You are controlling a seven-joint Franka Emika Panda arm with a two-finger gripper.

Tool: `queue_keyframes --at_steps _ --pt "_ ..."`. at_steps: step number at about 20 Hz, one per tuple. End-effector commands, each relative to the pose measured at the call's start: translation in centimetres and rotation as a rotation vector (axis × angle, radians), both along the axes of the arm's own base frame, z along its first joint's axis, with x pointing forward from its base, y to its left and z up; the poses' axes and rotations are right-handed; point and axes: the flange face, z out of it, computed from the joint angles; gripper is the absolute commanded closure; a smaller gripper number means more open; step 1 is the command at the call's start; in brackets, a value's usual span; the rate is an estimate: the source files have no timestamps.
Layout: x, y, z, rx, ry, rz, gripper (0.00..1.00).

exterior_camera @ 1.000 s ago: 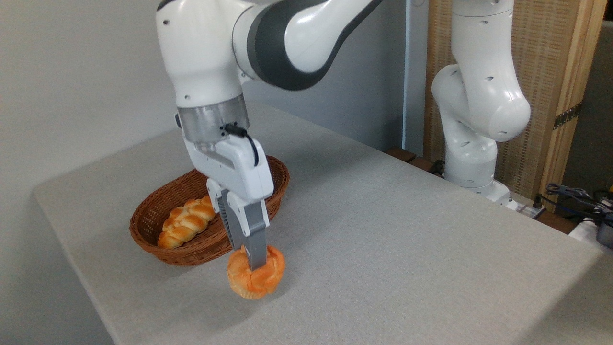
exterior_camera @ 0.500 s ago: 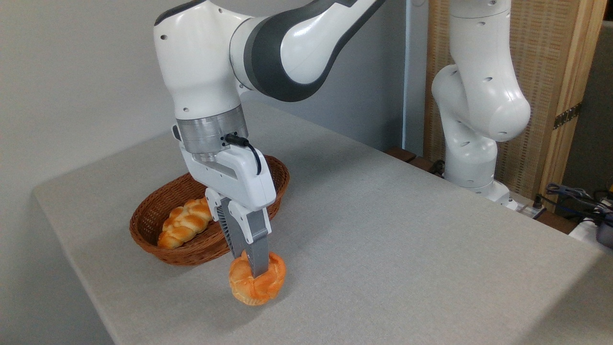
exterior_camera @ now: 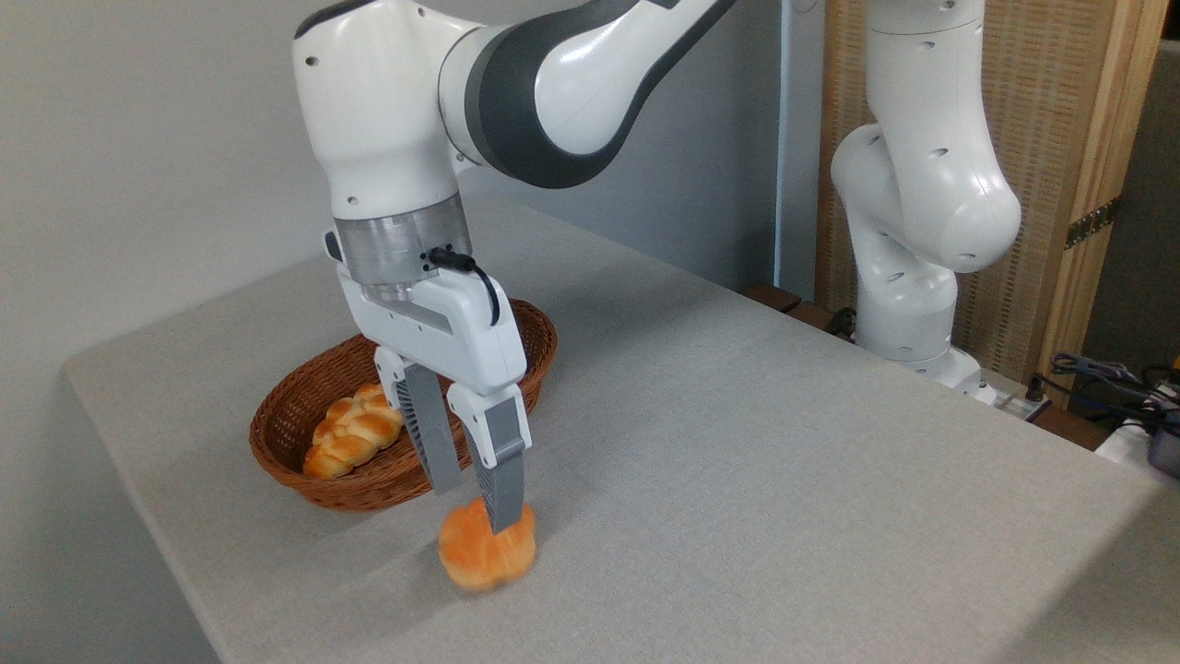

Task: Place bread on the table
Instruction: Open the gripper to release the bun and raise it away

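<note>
Grey table (exterior_camera: 737, 443), blurred bread (exterior_camera: 486, 556), wicker basket (exterior_camera: 304, 480)

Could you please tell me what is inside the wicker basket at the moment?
A pale braided loaf lies inside the basket. The gripper covers the basket's right part, so anything there is hidden.

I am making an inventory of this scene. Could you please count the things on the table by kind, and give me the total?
Round orange bun: 1, on the table in front of the basket, blurred, under the open gripper
Braided loaf: 1, lying in the basket
Wicker basket: 1
Total: 3
</note>
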Motion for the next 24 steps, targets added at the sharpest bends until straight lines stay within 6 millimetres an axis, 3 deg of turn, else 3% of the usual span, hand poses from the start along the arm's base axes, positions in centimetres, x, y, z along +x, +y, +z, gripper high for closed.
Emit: queue_keyframes --at_steps 1,3,6,8,10,16,18,24 --pt "0.1 -0.4 4.0 -0.113 -0.058 0.099 0.0" --pt "-0.1 -0.4 6.8 -0.152 -0.037 0.117 0.0" --pt "-2.3 0.0 9.9 -0.178 -0.01 0.113 0.0" --pt "-3.1 -0.8 10.4 -0.192 0.047 0.101 0.0" --pt "-3.6 -2.8 12.4 -0.198 0.056 0.066 0.0" --pt "-3.7 -2.4 12.8 -0.193 0.063 0.003 0.0" --pt "-3.9 -0.5 12.6 -0.192 0.087 0.004 0.0" --pt "-3.8 -1.2 12.4 -0.18 0.095 0.008 0.0"
